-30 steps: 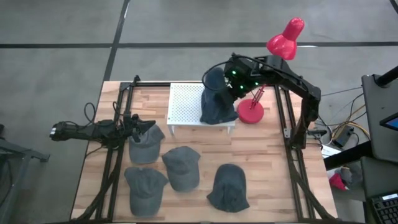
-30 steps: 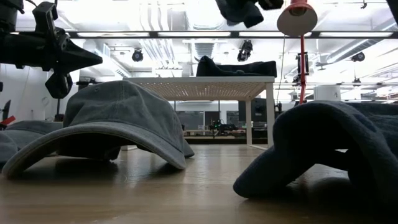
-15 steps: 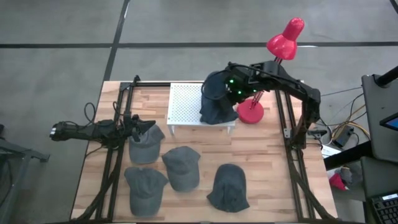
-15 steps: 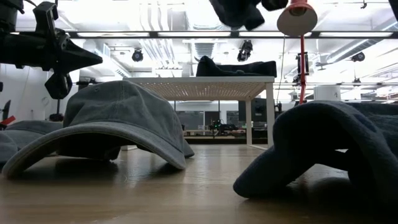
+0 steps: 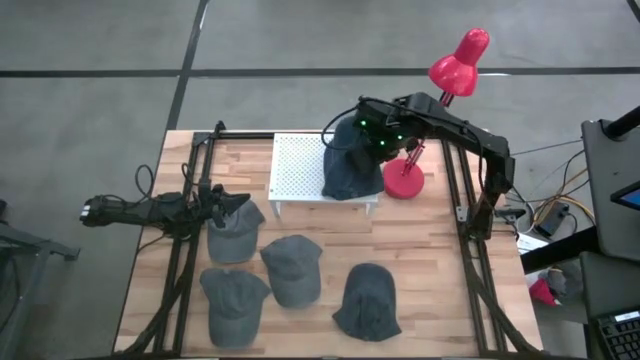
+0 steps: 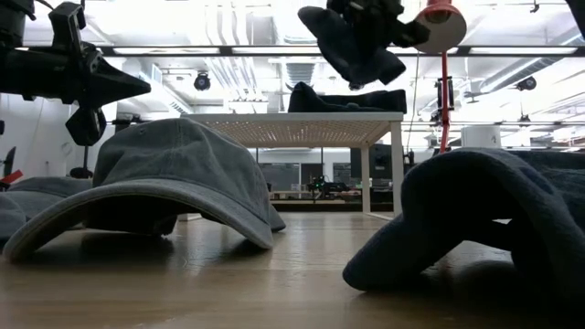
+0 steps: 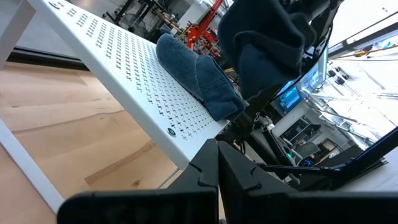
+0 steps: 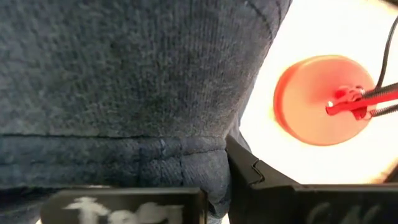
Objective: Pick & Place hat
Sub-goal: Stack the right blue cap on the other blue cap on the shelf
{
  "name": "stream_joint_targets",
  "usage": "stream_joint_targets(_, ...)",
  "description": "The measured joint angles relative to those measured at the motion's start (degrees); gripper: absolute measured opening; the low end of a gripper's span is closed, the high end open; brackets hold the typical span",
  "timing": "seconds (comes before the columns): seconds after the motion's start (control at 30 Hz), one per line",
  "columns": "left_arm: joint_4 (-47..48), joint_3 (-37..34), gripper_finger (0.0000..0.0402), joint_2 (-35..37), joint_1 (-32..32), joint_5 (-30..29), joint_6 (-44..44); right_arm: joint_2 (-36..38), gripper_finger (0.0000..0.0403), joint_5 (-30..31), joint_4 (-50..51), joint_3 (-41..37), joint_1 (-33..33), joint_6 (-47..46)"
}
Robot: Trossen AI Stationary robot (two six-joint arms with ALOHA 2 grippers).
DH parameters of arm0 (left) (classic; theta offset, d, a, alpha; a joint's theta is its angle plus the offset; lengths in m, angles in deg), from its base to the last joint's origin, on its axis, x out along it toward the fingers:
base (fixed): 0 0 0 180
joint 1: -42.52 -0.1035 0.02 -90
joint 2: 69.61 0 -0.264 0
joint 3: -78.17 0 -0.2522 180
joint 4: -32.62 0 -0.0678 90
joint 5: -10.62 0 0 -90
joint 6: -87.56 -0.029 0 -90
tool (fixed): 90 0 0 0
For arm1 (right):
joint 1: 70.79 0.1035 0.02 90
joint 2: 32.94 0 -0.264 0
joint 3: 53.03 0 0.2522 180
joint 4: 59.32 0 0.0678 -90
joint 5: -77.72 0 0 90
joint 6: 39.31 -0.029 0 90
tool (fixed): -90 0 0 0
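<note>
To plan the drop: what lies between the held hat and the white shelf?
A dark blue hat already lies on the white perforated shelf beneath the carried hat, per the low view.

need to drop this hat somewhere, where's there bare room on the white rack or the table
The white rack is bare on its left part; a hat covers its right end, under the right gripper holding the carried hat. The table is bare right of the front hats; front left is crowded.

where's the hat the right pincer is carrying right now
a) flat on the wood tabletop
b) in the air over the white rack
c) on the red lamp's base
b: in the low view the hat hangs from the right pincer above the white rack.
</note>
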Motion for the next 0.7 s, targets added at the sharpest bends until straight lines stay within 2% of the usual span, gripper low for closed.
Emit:
stream_joint_targets(0.23, -0.04, -0.04, 0.0, 0.0, 0.0, 0.0, 0.0, 0.0, 0.0013, -1.1, 0.04, -3.73, -0.69, 3.19)
stream_joint_targets(0.7, -0.01, -0.04, 0.0, -0.02, 0.0, -0.53, -0.07, -0.66, 0.0013, 0.12, 0.02, -4.24, -0.67, 4.71)
